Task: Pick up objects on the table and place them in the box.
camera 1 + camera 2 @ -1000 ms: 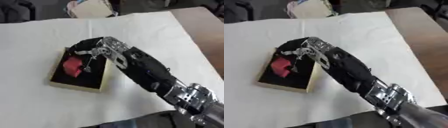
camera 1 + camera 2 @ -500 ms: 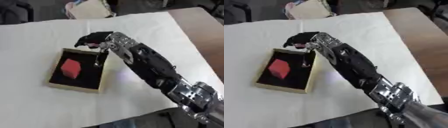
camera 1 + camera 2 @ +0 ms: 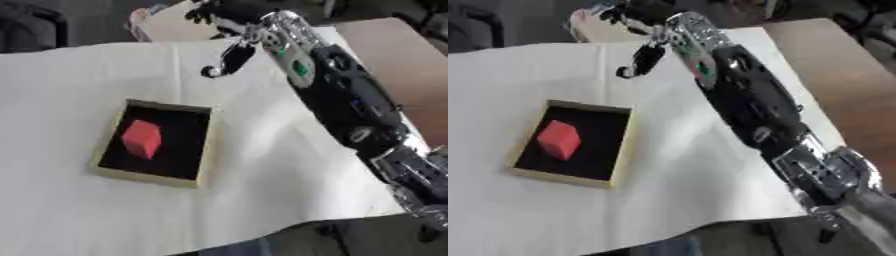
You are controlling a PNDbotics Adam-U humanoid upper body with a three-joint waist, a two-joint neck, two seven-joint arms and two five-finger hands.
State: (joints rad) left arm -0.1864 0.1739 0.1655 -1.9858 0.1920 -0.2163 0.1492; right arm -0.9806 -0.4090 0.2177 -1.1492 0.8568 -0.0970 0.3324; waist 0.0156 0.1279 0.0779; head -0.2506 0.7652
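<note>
White cloth covers the table (image 3: 262,165), and the robot's right arm crosses the frame's right side, its right hand (image 3: 229,20) at top centre with fingers open, holding nothing visible. Left of centre lies the shallow tan box (image 3: 203,150), black-lined, with the red cube (image 3: 141,139) inside, flat on a face. The cube looks light and rigid, likely best pinched across opposite flat faces.

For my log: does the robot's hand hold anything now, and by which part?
Nothing is held. The right hand is lifted beyond the box, its fingers around no object; the red cube lies inside the box.
</note>
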